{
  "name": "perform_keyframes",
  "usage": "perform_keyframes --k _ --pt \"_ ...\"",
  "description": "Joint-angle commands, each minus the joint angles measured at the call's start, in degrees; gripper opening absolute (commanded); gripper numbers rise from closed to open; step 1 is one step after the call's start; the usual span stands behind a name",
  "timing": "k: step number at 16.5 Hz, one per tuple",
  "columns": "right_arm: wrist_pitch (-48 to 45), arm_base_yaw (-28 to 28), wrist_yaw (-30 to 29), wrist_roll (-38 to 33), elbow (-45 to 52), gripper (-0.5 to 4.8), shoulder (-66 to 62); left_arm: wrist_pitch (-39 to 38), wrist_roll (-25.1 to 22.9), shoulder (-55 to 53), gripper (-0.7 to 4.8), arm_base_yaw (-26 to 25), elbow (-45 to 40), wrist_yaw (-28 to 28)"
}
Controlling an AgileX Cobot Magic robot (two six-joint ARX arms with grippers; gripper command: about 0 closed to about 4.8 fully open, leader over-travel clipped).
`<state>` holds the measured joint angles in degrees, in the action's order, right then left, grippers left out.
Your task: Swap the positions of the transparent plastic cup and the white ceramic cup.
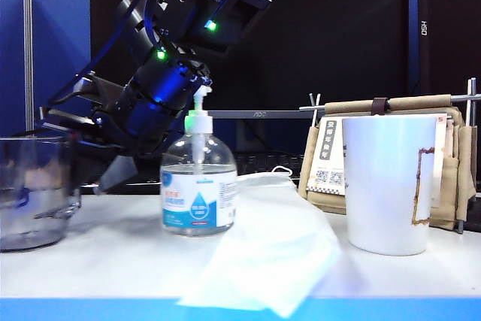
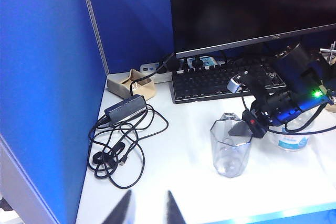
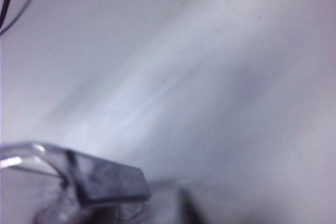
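Desk scene during the cup swap. The clear cup (image 2: 231, 145) stands upright on the white table (image 2: 173, 171) at the left of the exterior view, in front of the keyboard (image 2: 220, 80). The right gripper (image 2: 244, 124), reaching across from the right arm, is at the cup's rim. One finger (image 3: 107, 182) lies against the rim and the fingers look parted, though the wrist view is too blurred to say whether they grip the wall or have yet to close on it. The left gripper (image 2: 148, 208) hangs high over the near edge of the table, holding nothing, its tips a narrow gap apart. The white cup (image 1: 391, 184) stands well apart at the right, beyond the pump bottle (image 1: 198, 186) and a sheet of tissue (image 1: 267, 257). Step in hand, as judged: grasping the clear cup on the left. The next move calls for closing the right gripper without tipping the cup.
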<state>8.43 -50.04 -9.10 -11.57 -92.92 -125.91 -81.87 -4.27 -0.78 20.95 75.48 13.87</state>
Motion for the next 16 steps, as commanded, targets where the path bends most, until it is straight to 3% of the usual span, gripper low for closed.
perform_keyframes --k 1,8,13,16 --pt "0.0 -0.3 0.0 -0.1 -0.2 1.87 0.1 -0.2 -0.2 -0.1 0.8 0.0 0.1 -0.2" --pt "-2.7 -0.2 0.2 0.0 -0.2 1.87 0.2 -0.2 -1.7 -0.1 0.79 0.0 0.1 -0.2" --pt "1.3 -0.1 0.7 0.0 -0.2 2.13 0.4 -0.2 -4.2 -0.1 0.79 0.0 0.1 0.0" --pt "2.9 -0.2 6.3 0.1 -0.2 2.63 1.5 -0.2 -4.6 -0.1 0.79 0.0 0.1 0.0"
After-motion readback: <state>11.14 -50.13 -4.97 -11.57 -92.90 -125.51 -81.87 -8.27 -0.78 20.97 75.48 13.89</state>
